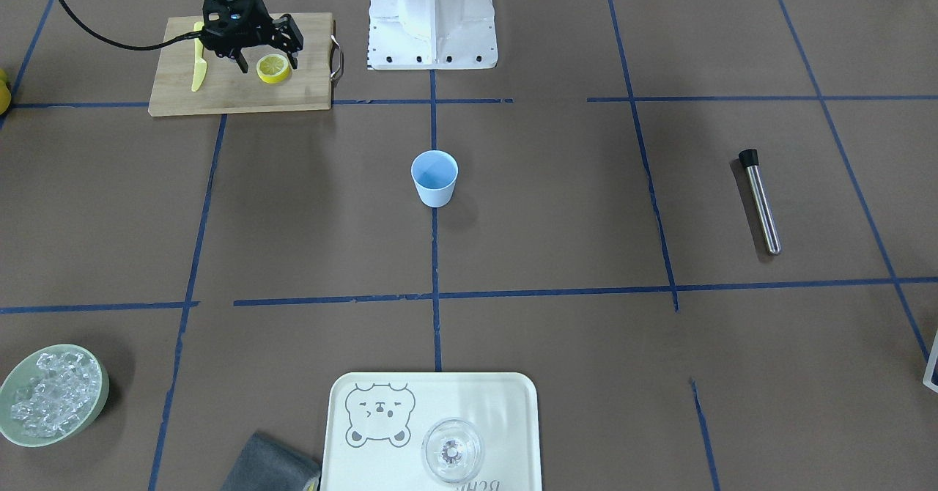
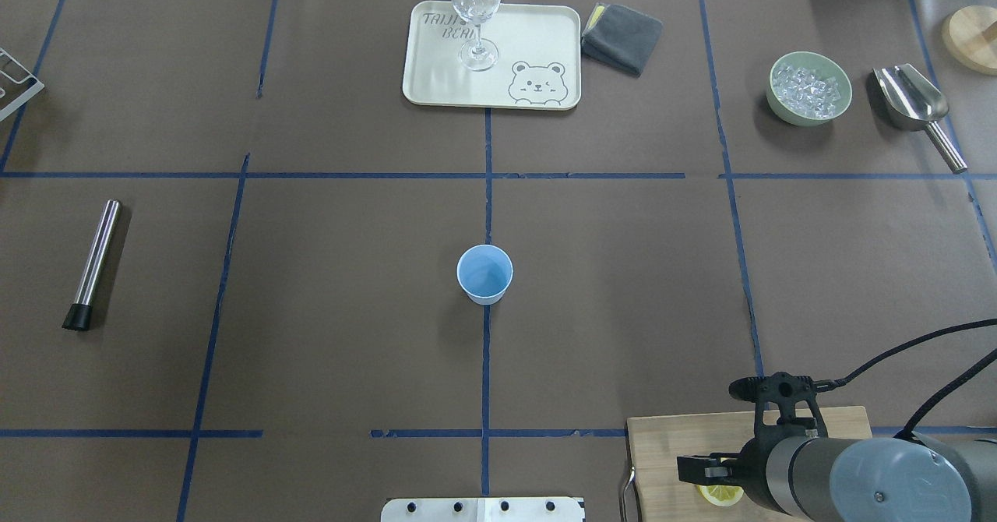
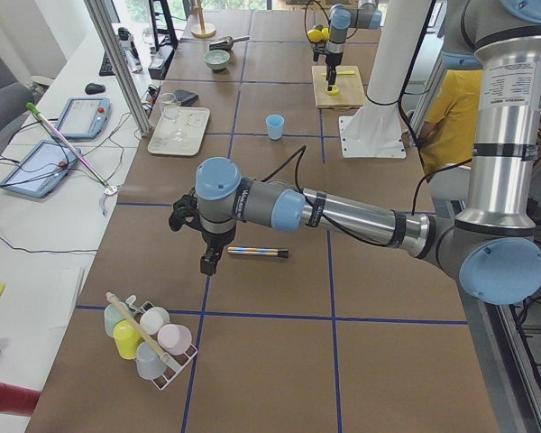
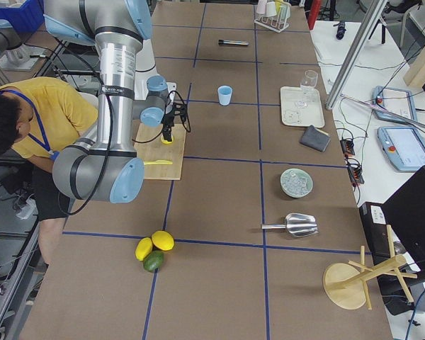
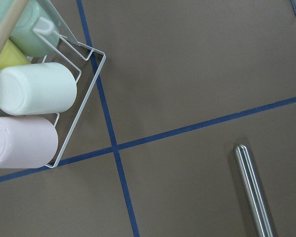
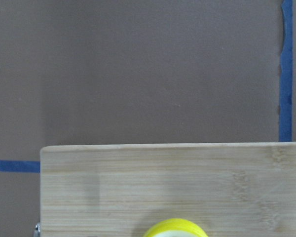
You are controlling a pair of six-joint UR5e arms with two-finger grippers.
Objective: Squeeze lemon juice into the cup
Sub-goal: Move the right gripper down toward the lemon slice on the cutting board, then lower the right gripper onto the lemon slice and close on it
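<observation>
In the overhead view, the right arm's black gripper (image 2: 826,475) covers part of the small bright-yellow lemon chunk (image 2: 718,495). The right wrist view cuts the chunk off at its bottom edge. The left end effector (image 3: 208,262) shows only in the left side view, too small to read its jaws. The brushed-steel tube (image 5: 253,190) runs off the bottom edge of the left wrist view.

Lemon (image 1: 273,69) cut-face up; cup (image 1: 434,177) (light-blue) upright
</observation>
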